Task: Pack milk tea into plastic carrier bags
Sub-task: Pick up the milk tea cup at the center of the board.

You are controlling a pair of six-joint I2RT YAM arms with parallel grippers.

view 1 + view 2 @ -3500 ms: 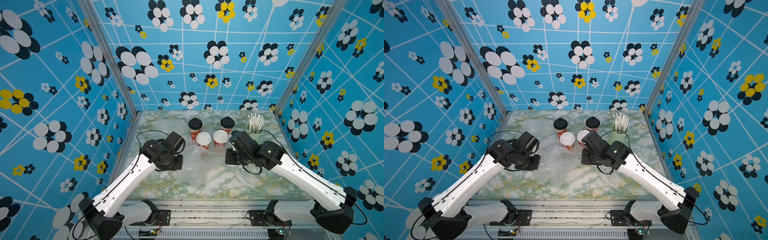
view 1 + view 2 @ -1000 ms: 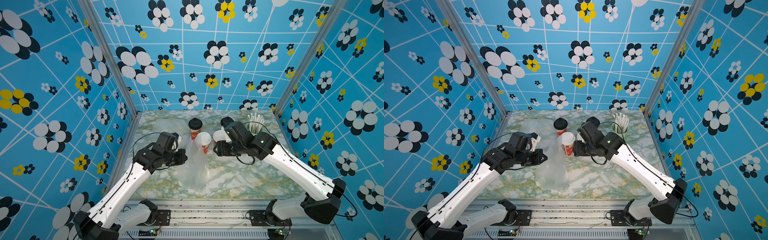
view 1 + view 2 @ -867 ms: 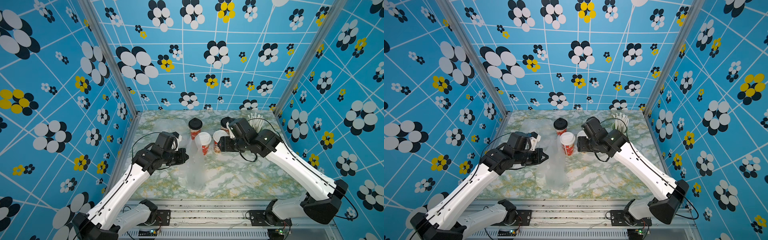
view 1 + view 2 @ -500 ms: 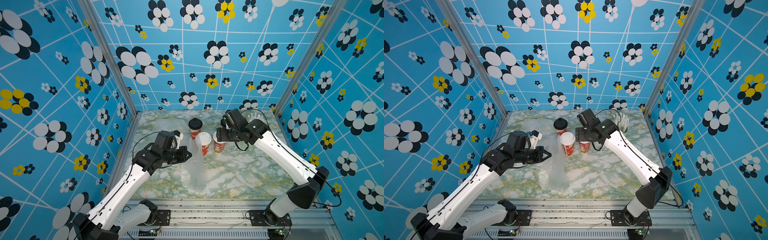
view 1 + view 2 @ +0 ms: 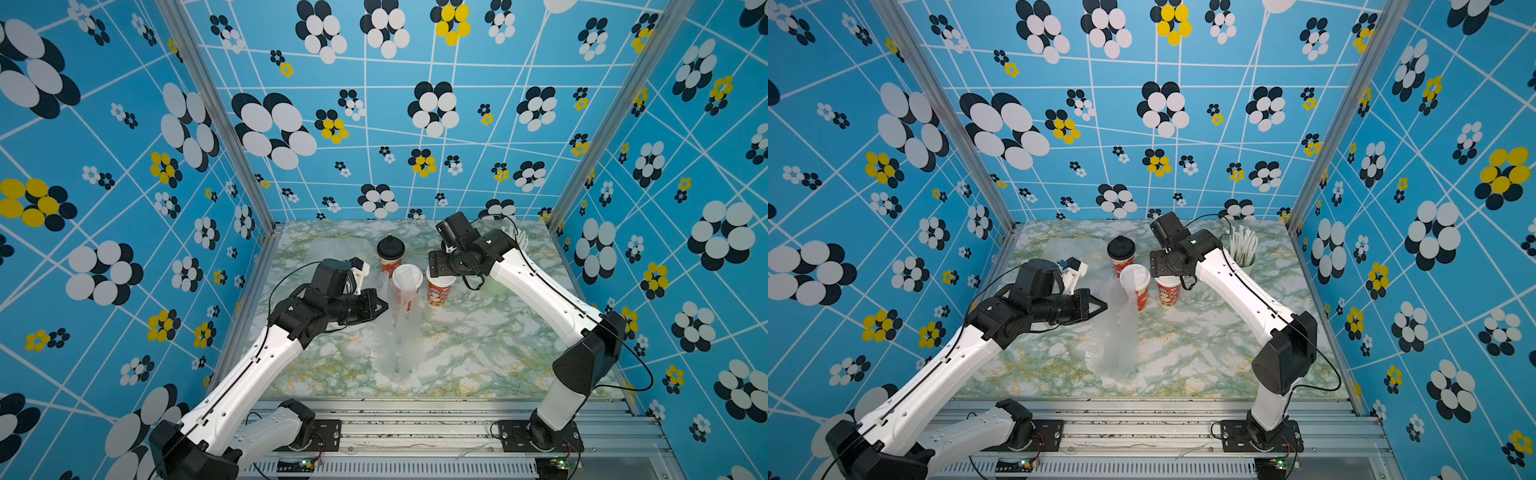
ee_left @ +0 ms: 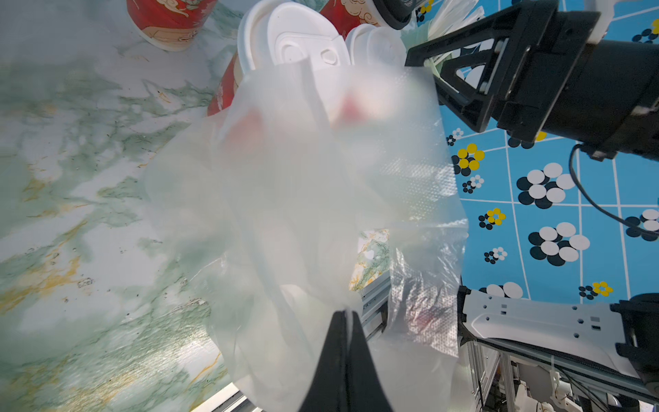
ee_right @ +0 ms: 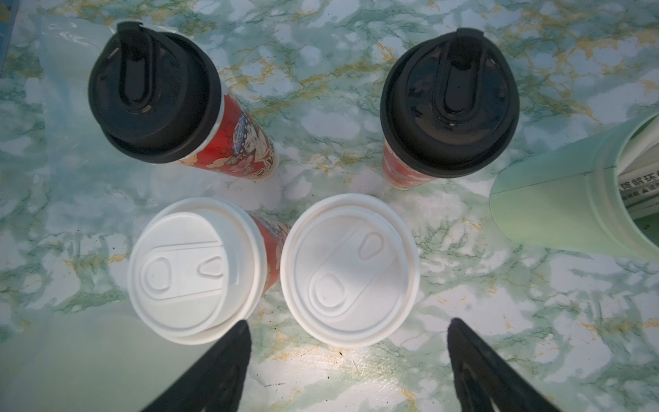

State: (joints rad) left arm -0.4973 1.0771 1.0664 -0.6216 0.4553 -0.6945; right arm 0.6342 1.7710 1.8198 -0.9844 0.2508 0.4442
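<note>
Blue walls (image 5: 374, 124) printed with black, white and yellow flowers closed in a green-veined marble worktop (image 5: 478, 353). Toward its back stood four red cups in a tight square, seen best from the right wrist: two black-lidded cups (image 7: 153, 92) behind and two white-lidded cups (image 7: 196, 267) in front, the white pair just beside each other. A pale green cup of straws (image 7: 556, 199) stood near them on the right arm's side.

The left gripper (image 6: 344, 315) was closed on a thin fold of the plastic bag (image 6: 303, 199). It held the bag's top up off the worktop while the lower end trailed down to the surface toward the front edge. From the left wrist the film hung right in front of the nearer white-lidded cup and blurred most of its red side — only the lid and a strip of red at the left showed clear of it.

The right gripper (image 7: 348, 323) hung above the other white-lidded cup, pointing down, its jaws wide apart and holding nothing. The neighbouring white lid lay close by one finger (image 7: 221, 367), and the cup of straws stood off to the other side. In both top views the right arm covered one of the black-lidded cups, so only one black lid could be seen. Another sheet of clear plastic (image 7: 60, 46) lay flat on the worktop beside a black-lidded cup — whether it ran under the cup's base I could not tell.
</note>
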